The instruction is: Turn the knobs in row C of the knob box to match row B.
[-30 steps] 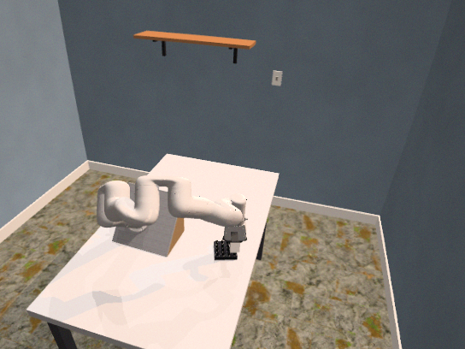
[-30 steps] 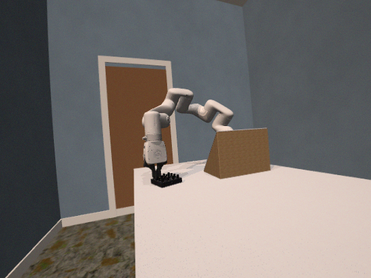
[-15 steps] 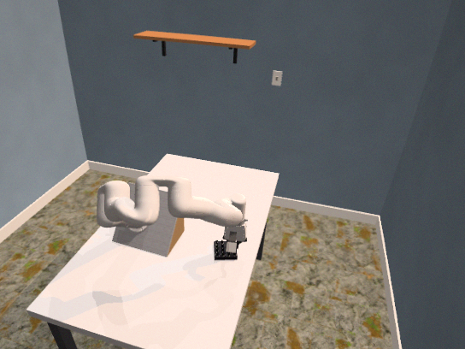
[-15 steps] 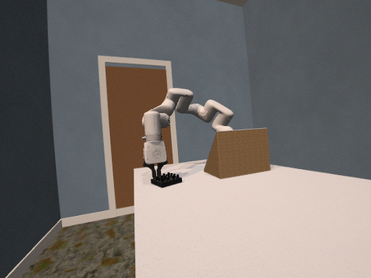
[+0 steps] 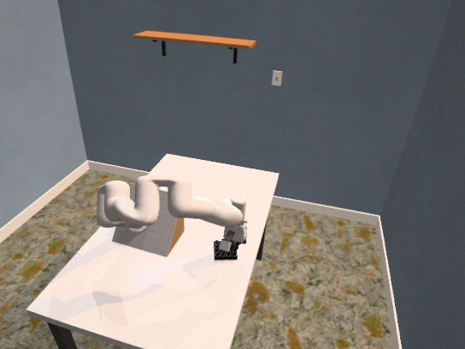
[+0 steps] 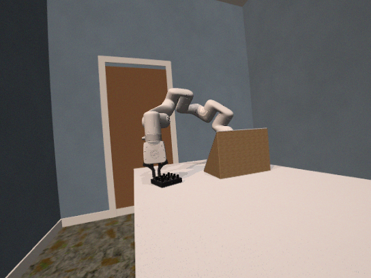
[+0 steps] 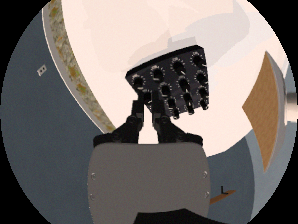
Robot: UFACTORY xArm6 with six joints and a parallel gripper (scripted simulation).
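The black knob box stands on its feet near the table's right edge, and also shows in the exterior view. In the wrist view the knob box shows four rows of dark knobs. Their white lines and printed names are too small to read. My gripper points straight down over the box's corner nearest the wrist camera. Its fingers are shut on the corner knob there, which they mostly hide. The gripper also shows in the top and exterior views.
The arm's brown and grey wedge-shaped base stands on the table behind the box, also in the top view. The table's edge runs close beside the box. A door lies beyond.
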